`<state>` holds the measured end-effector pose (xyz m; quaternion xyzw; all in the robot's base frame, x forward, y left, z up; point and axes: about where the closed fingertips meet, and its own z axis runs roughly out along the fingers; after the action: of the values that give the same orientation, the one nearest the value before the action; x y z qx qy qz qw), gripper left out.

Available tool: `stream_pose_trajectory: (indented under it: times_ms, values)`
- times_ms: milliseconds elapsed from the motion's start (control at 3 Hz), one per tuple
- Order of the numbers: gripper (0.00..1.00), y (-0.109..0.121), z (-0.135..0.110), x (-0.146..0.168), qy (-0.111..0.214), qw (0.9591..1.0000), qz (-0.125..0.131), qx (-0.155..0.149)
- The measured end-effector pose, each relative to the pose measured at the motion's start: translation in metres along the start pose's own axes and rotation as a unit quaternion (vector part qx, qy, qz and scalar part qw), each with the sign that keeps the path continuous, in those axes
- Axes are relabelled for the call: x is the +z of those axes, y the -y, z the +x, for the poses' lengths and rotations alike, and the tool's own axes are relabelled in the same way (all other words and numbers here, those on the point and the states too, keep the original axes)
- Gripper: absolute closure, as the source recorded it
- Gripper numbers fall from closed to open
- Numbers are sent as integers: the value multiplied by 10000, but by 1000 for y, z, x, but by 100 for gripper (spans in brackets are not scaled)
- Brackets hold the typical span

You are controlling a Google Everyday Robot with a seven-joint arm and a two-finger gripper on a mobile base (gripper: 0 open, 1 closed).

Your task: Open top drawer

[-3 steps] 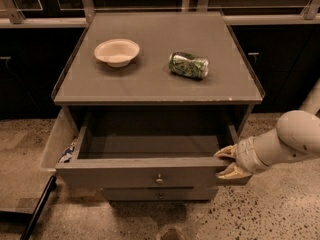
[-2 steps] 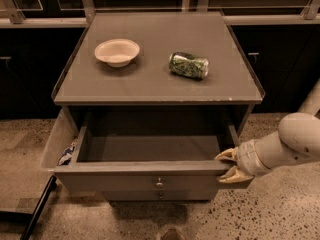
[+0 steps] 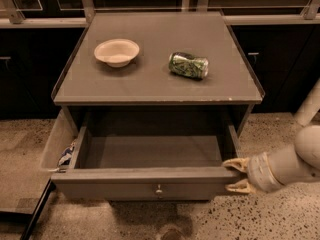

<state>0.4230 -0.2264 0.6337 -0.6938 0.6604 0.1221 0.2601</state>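
Two yellowish fingers (image 3: 235, 163) of the gripper (image 3: 237, 175) point left at the near right of the scene, at the right end of the drawer (image 3: 140, 174). One finger lies on the inner side of the front board and the other on its outer, near side. They stand narrow, with the board's end between them, which I read as a pinch on the drawer. The arm (image 3: 295, 161) reaches in from the right edge, low over the speckled floor (image 3: 280, 219).

The drawer is pulled well out toward the near side, and its grey inside is open to view and bare. Its long axis runs left to right, and it slides near and far. The knob (image 3: 159, 189) sits at the centre of the front, well left of the fingers, so the hold is off-centre. Any further pull should run straight toward the near side, or the box may skew in its frame. By the look of it the opening is still under way.

In the gap left of the drawer a small blue-and-white thing (image 3: 65, 156) shows, too unclear to name.

Farther off, on the top (image 3: 150, 81), a pale bowl (image 3: 117, 52) stands left and a green can (image 3: 188, 65) lies on its side right, well apart.
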Motion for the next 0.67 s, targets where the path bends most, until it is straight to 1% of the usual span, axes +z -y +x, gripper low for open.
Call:
stream_pose_trajectory:
  times_ms: [333, 667]
  values:
    - [94, -31, 3, -13, 25, 10000, 17, -38]
    - [100, -38, 0, -15, 25, 10000, 17, -38]
